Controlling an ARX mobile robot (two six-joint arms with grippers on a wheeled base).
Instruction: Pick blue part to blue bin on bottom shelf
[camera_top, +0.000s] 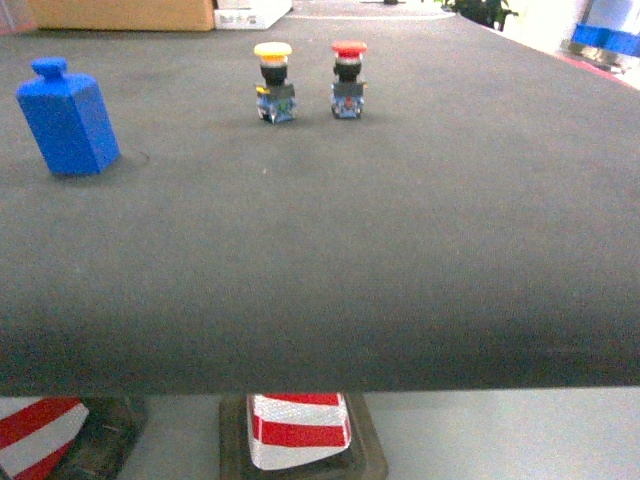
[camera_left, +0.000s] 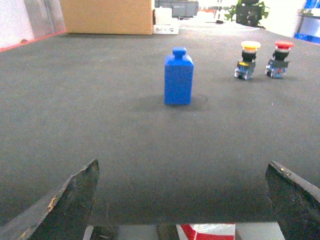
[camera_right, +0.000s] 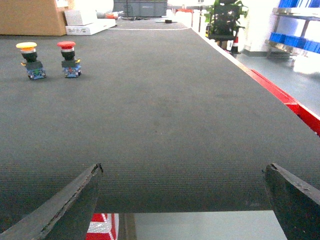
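The blue part (camera_top: 67, 118), a block with a small knob on top, stands upright on the dark table mat (camera_top: 330, 250) at the far left. In the left wrist view the blue part (camera_left: 178, 78) is straight ahead, well beyond my left gripper (camera_left: 182, 170), whose fingers are spread wide with nothing between them. My right gripper (camera_right: 182, 170) hangs open and empty over the mat's near edge, far from the part. Neither gripper shows in the head view. Blue bins on a shelf are in view at the back right.
A yellow push-button (camera_top: 274, 82) and a red push-button (camera_top: 348, 80) stand side by side at the back middle. A cardboard box (camera_left: 106, 16) sits on the table at the back left. Red-and-white striped cones (camera_top: 298, 430) stand on the floor below the near edge.
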